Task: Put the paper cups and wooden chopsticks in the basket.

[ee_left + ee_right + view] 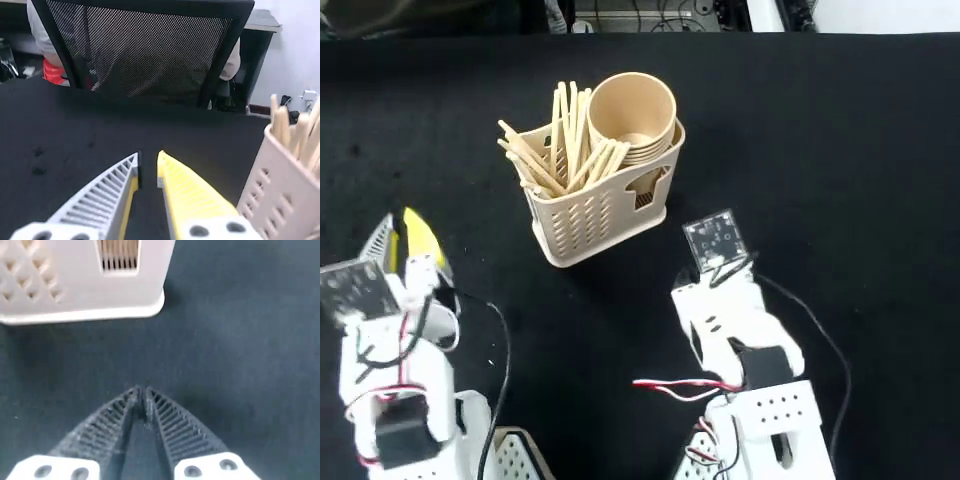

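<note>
Already the wooden chopsticks (560, 140) and the paper cups (635, 100) sit inside the basket (610, 215), which stands near the middle of the black counter (840, 150); the chopsticks fill one compartment and the nested cups the one beside it, so the task looks about done.

The chopsticks should handle as light, stiff, thin and rather smooth sticks, apt to roll or slip; a pinch across the middle of a stick would likely hold best. The cups are probably very light and thin-walled, easy to crush; the rim, taken gently, seems the safest hold.

The chopsticks stand on end, their long axes running up out of the basket; they lean and fan apart, several tipping outward over the basket's wall. The cups are stacked mouth up, the stack's axis close to upright.

The left gripper (148, 159) hangs over the counter beside the basket, apart from it, its fingers separated by only a narrow slit and carrying nothing; the right gripper (142, 390) is clenched on nothing, tips touching, aimed at the basket's foot.
</note>
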You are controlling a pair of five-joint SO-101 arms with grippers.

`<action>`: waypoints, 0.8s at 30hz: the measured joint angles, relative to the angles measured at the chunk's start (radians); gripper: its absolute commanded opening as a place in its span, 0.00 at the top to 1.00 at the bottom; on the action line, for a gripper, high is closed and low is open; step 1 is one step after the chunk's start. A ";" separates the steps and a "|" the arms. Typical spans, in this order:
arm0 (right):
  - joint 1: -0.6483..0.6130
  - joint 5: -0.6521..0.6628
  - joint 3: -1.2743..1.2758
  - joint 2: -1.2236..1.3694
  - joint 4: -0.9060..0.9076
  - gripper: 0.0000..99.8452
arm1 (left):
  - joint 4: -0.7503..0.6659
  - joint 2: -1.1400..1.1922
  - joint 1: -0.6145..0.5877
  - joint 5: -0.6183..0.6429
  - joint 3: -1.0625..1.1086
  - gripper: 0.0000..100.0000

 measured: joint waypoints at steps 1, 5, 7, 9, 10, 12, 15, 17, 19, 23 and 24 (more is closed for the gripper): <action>0.000 0.000 0.029 -0.018 -0.017 0.99 | -0.011 -0.018 -0.002 0.002 0.051 0.93; 0.006 0.000 0.163 -0.152 -0.077 0.99 | -0.074 -0.005 -0.011 -0.009 0.239 0.93; 0.034 0.000 0.187 -0.241 -0.069 0.99 | -0.115 -0.017 -0.009 -0.028 0.324 0.93; 0.054 0.000 0.187 -0.341 -0.006 0.99 | -0.141 -0.028 -0.015 -0.072 0.396 0.93; 0.064 0.000 0.187 -0.391 0.037 0.99 | -0.141 -0.026 -0.015 -0.100 0.407 0.93; 0.075 0.002 0.187 -0.433 0.127 0.99 | -0.123 -0.031 -0.015 -0.141 0.407 0.93; 0.077 0.002 0.187 -0.439 0.218 0.99 | -0.089 -0.029 -0.015 -0.176 0.411 0.93; 0.084 0.000 0.187 -0.439 0.238 0.99 | -0.051 -0.029 -0.015 -0.184 0.411 0.93; 0.083 0.002 0.187 -0.439 0.245 0.99 | 0.008 -0.029 -0.015 -0.184 0.411 0.93; 0.083 0.002 0.187 -0.439 0.252 0.99 | 0.144 -0.029 -0.015 -0.184 0.411 0.93; 0.083 0.002 0.187 -0.439 0.259 0.99 | 0.176 -0.029 -0.015 -0.184 0.411 0.93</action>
